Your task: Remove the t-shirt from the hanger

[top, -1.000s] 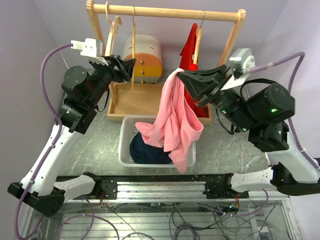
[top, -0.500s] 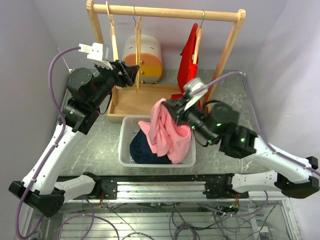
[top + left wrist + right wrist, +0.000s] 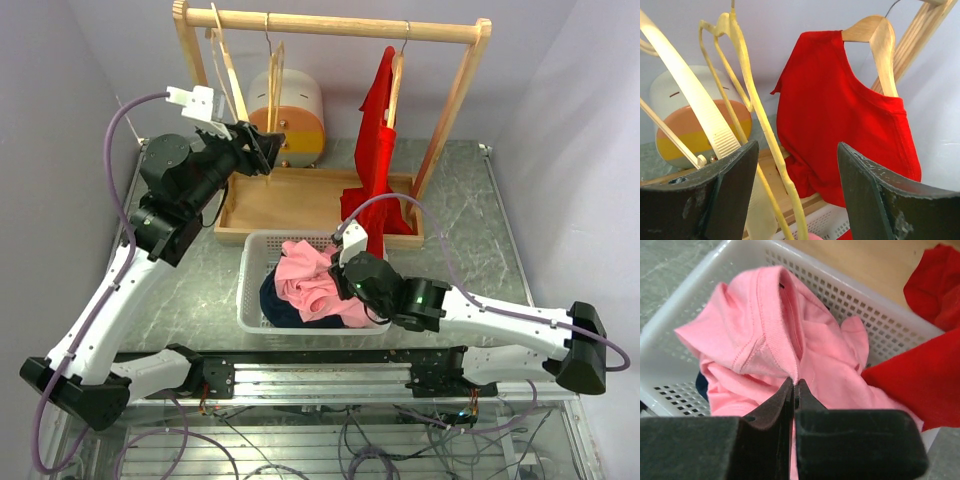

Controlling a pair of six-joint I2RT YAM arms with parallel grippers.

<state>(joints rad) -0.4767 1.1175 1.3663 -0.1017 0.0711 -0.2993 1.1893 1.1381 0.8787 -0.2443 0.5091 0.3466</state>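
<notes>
The pink t-shirt [image 3: 312,282] lies bunched in the white basket [image 3: 254,244], off its hanger. My right gripper [image 3: 347,276] is shut on its collar [image 3: 782,335], low over the basket. The bare pale wooden hanger [image 3: 274,95] hangs on the rail. My left gripper [image 3: 266,150] is open with that hanger's thin arm [image 3: 774,145] between its jaws, not clamped. A red t-shirt [image 3: 378,140] stays on its own hanger [image 3: 879,37] at the rail's right.
A wooden rack [image 3: 340,25] stands on a wooden base [image 3: 280,200] behind the basket. A white, orange and yellow container [image 3: 300,120] sits at the back. Dark blue cloth [image 3: 272,300] lies under the pink shirt. Another empty hanger [image 3: 225,60] hangs at the left.
My right gripper has dropped from near the rail down into the basket, carrying the pink t-shirt with it. My left gripper has shifted slightly right by the bare hanger.
</notes>
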